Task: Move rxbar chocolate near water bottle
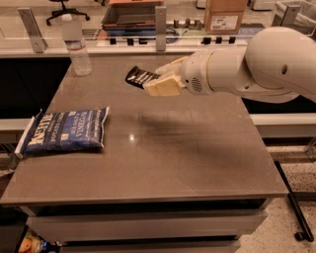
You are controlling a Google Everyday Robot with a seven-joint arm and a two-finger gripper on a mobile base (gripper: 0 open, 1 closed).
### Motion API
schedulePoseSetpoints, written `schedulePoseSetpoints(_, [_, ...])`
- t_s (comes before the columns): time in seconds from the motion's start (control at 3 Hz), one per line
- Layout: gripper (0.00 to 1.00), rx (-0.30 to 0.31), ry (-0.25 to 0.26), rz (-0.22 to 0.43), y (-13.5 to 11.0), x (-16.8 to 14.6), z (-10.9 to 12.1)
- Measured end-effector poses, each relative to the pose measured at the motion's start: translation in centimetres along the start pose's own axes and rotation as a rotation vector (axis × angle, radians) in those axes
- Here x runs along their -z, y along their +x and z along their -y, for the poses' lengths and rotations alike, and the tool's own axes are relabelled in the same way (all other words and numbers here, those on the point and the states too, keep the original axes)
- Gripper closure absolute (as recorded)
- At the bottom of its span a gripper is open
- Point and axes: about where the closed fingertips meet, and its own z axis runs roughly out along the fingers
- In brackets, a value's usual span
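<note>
The rxbar chocolate (139, 77), a small black wrapper with white text, is held in the air above the far middle of the table. My gripper (159, 81) is shut on its right end, and the white arm reaches in from the right. The water bottle (76, 45), clear with a white cap and label, stands upright at the table's far left corner, well to the left of the bar.
A blue Kettle chip bag (64, 131) lies flat at the table's left edge. The grey table (163, 158) has a glass partition and posts (160, 22) behind it. A cardboard box (224, 15) sits beyond the partition.
</note>
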Motion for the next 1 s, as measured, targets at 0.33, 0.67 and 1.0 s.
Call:
schedulePoseSetpoints(0.33, [1.00,0.033,0.010,-0.031,-1.7,-1.1,1.5])
schedulePoseSetpoints(0.67, [1.00,0.054,0.011,-0.085,-3.0,-3.9,2.8])
schedulePoseSetpoints(1.0, [1.00,0.062,0.000,-0.124,-3.4,-7.4,3.4])
